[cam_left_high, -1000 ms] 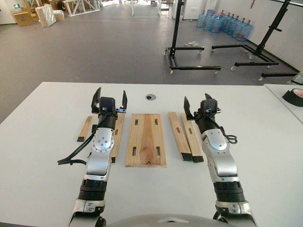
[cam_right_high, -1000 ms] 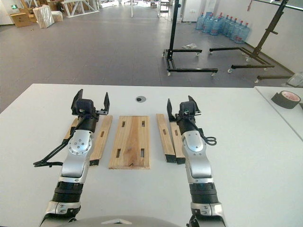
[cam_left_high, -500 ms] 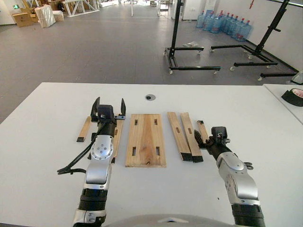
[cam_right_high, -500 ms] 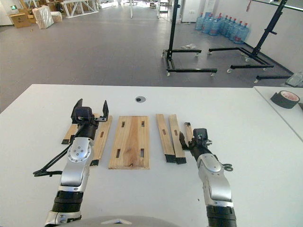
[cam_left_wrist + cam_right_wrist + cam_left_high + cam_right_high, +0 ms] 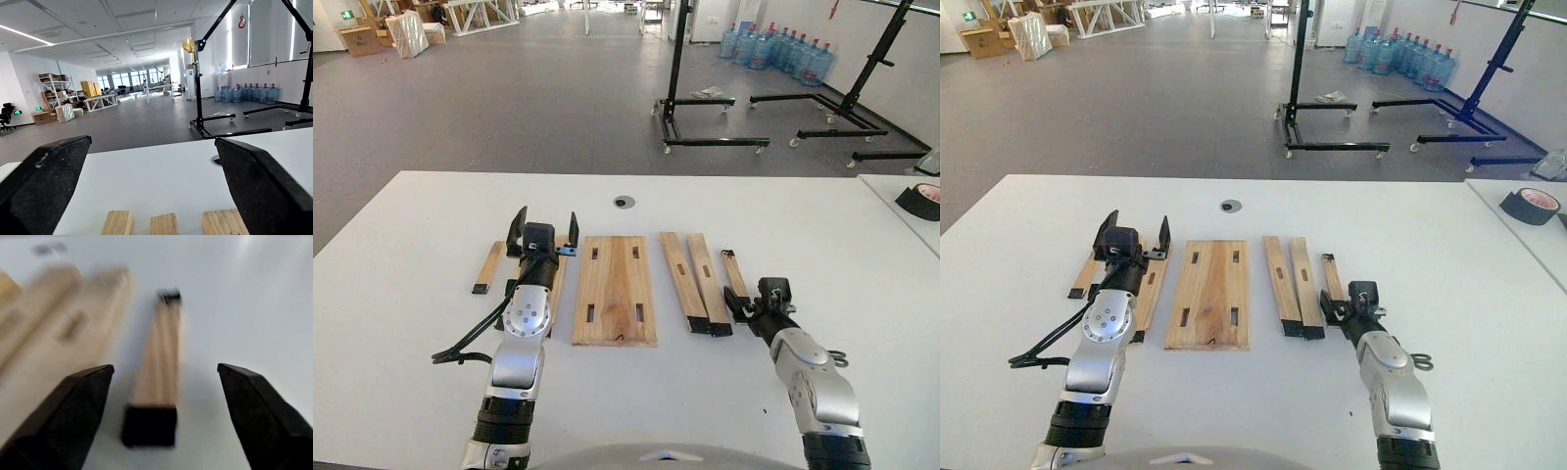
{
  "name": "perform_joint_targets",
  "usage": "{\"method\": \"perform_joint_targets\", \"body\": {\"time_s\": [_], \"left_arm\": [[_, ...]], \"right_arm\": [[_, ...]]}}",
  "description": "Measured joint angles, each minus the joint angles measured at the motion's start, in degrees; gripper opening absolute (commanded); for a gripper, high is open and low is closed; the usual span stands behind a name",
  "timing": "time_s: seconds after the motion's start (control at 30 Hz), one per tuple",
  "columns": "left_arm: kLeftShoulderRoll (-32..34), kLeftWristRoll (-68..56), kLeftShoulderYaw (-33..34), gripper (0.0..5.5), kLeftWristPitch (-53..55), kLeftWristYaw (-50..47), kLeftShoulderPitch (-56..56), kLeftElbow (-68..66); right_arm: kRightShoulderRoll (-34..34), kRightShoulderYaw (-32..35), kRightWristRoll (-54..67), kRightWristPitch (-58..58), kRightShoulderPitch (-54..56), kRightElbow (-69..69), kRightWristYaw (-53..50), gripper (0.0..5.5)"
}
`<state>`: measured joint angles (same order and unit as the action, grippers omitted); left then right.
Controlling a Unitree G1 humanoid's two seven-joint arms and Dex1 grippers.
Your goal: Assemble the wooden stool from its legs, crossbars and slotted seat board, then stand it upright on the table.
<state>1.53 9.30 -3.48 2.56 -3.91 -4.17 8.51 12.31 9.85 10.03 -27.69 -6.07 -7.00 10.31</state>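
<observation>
The slotted seat board [image 5: 615, 289] lies flat in the middle of the white table [image 5: 401, 245]. Two long legs [image 5: 696, 281] lie side by side right of it, and a short crossbar [image 5: 735, 274] lies right of those. Another short crossbar [image 5: 489, 266] lies at the far left, with a leg [image 5: 556, 286] between it and the board. My left gripper [image 5: 543, 230] hovers open over that leg's far end, whose wood ends [image 5: 164, 224] show below its fingers [image 5: 44, 181]. My right gripper [image 5: 165, 367] is open at the near end of the right crossbar [image 5: 159, 362], fingers on either side.
A round grommet hole [image 5: 625, 202] sits in the table beyond the board. A black tape roll [image 5: 922, 201] lies on the neighbouring table at the far right. A black cable [image 5: 460, 338] loops beside my left forearm. Black wheeled stands [image 5: 715, 117] are on the floor beyond.
My right arm has drawn back toward me and to the right, off the two legs, uncovering the right crossbar and ending at its near end. The left gripper has pulled back slightly.
</observation>
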Motion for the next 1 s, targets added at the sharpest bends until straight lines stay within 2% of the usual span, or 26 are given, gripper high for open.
{"method": "perform_joint_targets", "body": {"time_s": [0.37,0.57,0.7,0.83,0.9,1.0], "left_arm": [[-0.03,-0.01,0.01,4.66,0.66,-0.02,0.01,0.0],[-1.47,-4.73,2.28,4.66,0.84,0.74,0.01,0.01],[-4.1,-18.36,9.24,4.66,3.66,3.27,-0.95,-0.31],[-5.0,-44.68,15.49,4.66,14.05,10.8,-3.61,0.01],[-4.87,-57.02,16.0,4.66,23.17,15.98,-4.32,0.67],[-4.3,-68.24,15.37,4.66,31.93,19.08,-4.64,3.33]], "right_arm": [[0.79,-2.05,0.09,-1.24,-0.37,-0.13,0.91,1.31],[2.49,-3.26,-2.73,0.26,2.18,2.11,0.24,1.27],[4.93,-1.18,-5.44,6.01,11.08,4.91,-1.88,1.27],[4.64,-1.52,-2.72,9.17,18.34,1.51,1.46,1.27],[4.17,-4.95,0.33,9.41,18.89,-1.05,6.97,1.27],[3.83,-11.75,4.51,9.11,17.31,-6.51,16.08,1.27]]}}
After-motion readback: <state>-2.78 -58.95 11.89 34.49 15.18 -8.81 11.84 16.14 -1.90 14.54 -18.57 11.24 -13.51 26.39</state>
